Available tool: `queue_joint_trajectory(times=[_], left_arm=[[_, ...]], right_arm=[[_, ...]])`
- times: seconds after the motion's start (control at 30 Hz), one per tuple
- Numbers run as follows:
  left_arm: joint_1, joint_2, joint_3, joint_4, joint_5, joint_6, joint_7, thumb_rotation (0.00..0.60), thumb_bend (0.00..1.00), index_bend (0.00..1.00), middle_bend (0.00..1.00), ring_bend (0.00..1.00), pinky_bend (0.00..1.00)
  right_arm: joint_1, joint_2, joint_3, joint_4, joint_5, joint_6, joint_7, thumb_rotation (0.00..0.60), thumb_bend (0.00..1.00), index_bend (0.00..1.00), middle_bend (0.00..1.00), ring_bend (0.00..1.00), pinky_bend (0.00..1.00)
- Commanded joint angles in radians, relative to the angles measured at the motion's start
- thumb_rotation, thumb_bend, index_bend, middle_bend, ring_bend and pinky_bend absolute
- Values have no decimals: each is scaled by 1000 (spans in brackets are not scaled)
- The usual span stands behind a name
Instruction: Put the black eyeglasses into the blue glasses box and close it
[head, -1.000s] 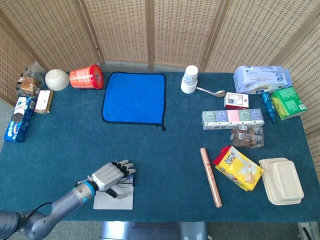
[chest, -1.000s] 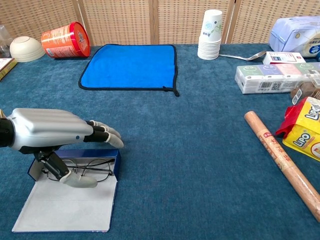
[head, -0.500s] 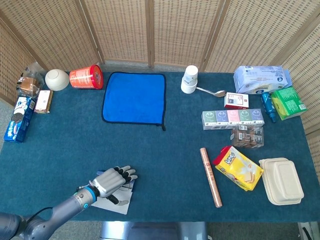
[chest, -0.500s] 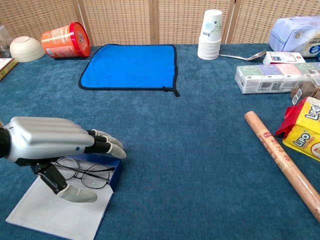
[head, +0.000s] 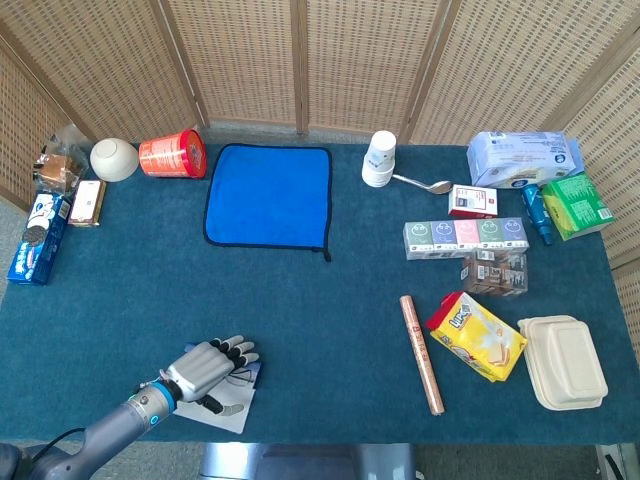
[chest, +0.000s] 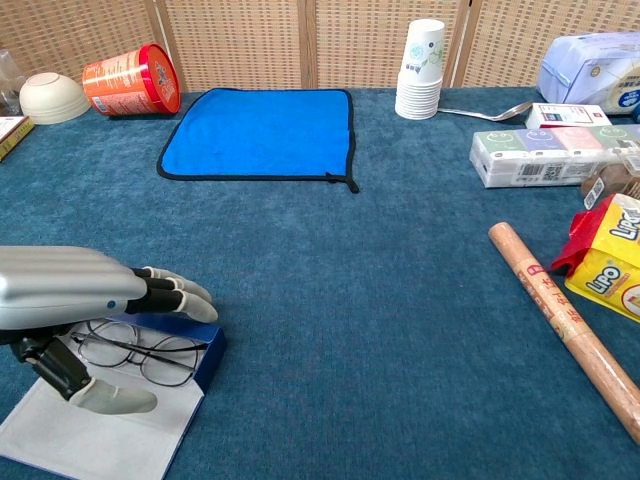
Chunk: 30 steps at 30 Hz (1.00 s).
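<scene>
The blue glasses box (chest: 208, 346) lies open near the table's front left edge, its pale grey lid flap (chest: 110, 440) spread flat toward me. The black eyeglasses (chest: 137, 352) lie inside it, thin-framed and folded. My left hand (chest: 85, 298) hovers flat over the box with its fingers stretched out past the glasses and its thumb (chest: 105, 399) down on the lid flap. From the head view the left hand (head: 205, 365) covers most of the box (head: 232, 408). My right hand is not in either view.
A blue cloth (head: 268, 195) lies at the back centre, with a red can (head: 172, 155) and a white bowl (head: 113, 158) to its left. Paper cups (head: 379, 158), boxes, a yellow snack bag (head: 476, 334) and a brown roll (head: 421, 353) fill the right half.
My left hand has drawn back to the left and toward the front edge. The box with the glasses has slid and turned with it, its lid flap swinging leftward.
</scene>
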Motion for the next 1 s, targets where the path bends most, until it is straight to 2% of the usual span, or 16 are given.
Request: queue_joint_trajectory(times=[0.03, 1.0], left_arm=[[15, 10, 8, -7, 14, 8, -19, 202, 212, 92, 48, 0, 193], [96, 32, 41, -55, 67, 49, -54, 204, 213, 87, 40, 0, 196]], right_arm=[[1, -1, 0, 3, -1, -1, 2, 417, 432, 149, 291, 230, 236], [15, -9, 1, 38, 4, -22, 42, 412, 433, 150, 291, 230, 237]])
